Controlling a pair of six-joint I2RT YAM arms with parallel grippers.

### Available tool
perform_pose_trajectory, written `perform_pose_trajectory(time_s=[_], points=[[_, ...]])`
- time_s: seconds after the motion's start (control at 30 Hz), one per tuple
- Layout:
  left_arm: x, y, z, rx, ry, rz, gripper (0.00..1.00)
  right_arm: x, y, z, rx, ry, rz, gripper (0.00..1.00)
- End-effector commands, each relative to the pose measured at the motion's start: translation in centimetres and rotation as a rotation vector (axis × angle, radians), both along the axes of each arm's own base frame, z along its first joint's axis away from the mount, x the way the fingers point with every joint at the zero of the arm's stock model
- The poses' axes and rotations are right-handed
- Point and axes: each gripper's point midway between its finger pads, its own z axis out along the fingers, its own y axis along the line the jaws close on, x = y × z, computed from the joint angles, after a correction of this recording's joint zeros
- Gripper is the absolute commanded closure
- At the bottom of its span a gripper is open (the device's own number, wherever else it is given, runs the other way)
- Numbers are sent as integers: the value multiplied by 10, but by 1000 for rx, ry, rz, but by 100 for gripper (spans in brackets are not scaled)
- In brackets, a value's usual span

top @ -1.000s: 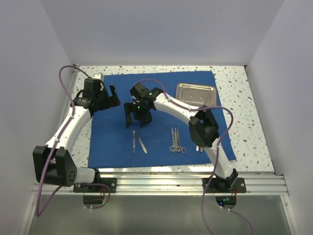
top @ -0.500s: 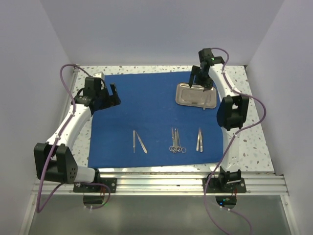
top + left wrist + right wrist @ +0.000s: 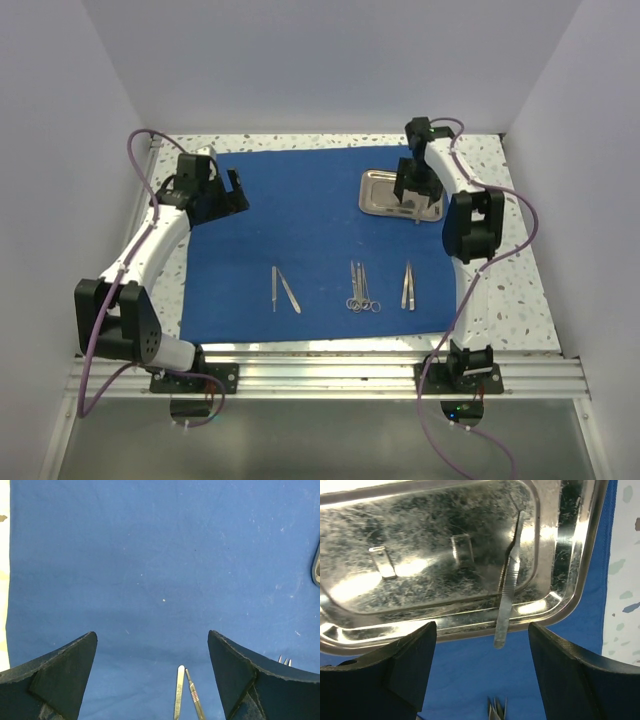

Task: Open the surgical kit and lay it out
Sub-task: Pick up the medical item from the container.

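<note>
The royal-blue cloth wrap [image 3: 320, 215] lies spread flat on the table. The steel tray [image 3: 378, 195] sits on its far right corner. My right gripper [image 3: 413, 190] hovers open just above the tray [image 3: 420, 545]; its jaws [image 3: 481, 627] stand wide apart and empty. One slim silver instrument [image 3: 509, 585] lies in the tray with its end over the near rim. Two slim instruments [image 3: 283, 290], scissors and forceps [image 3: 361, 288] and tweezers [image 3: 408, 285] lie in a row on the near cloth. My left gripper [image 3: 230, 195] is open and empty above the cloth's left part [image 3: 151, 635].
White walls close in the speckled table [image 3: 500, 200] at the back and both sides. The left wrist view shows the two slim instruments [image 3: 186, 695] between my fingers and the tray's edge [image 3: 316, 567] at far right. Tweezer tips [image 3: 497, 707] show below the right gripper.
My right arm has swung from the cloth's middle to the far right and come down over the tray. The tweezers, earlier covered by that arm, now show. The left arm has barely moved.
</note>
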Motion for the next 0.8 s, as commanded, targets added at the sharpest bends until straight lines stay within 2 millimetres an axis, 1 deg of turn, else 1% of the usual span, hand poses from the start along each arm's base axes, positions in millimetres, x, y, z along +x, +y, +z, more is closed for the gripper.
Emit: perform_pose_trajectory(time_s=[0.0,0.1,0.17,0.27,0.33,0.43,0.47,0.53,0.57,0.63,0.67,0.7,0.77], points=[[12,-4,18,-30,-49,-3,4,-9,-16,-8,-34,35,-23,23],[12,-4,18,-25,-44,-9,4,-10,-13,-18,-24,43,-27,24],[13,-3,18,-19,-40,-12,5,-13,-12,-28,-12,60,-37,25],[13,-3,21,-9,-39,-20,5,-17,-10,-44,3,82,-46,30],[13,-2,22,-4,-36,-24,5,-19,-9,-52,5,91,-53,37],[12,-2,25,4,-36,-31,5,-22,-9,-63,3,104,-67,53],[12,-1,26,9,-37,-31,5,-22,-9,-65,4,104,-74,64],[11,0,26,12,-36,-32,5,-27,-9,-74,4,120,-77,74],[10,-1,28,14,-39,-34,5,-28,-9,-75,5,125,-81,86],[10,0,29,15,-44,-32,5,-33,-8,-81,13,141,-82,97],[10,0,30,14,-44,-33,5,-35,-8,-82,12,146,-82,100],[9,0,30,14,-45,-33,5,-36,-8,-82,15,149,-83,100],[10,0,31,10,-51,-34,5,-35,-5,-74,30,133,-79,100]])
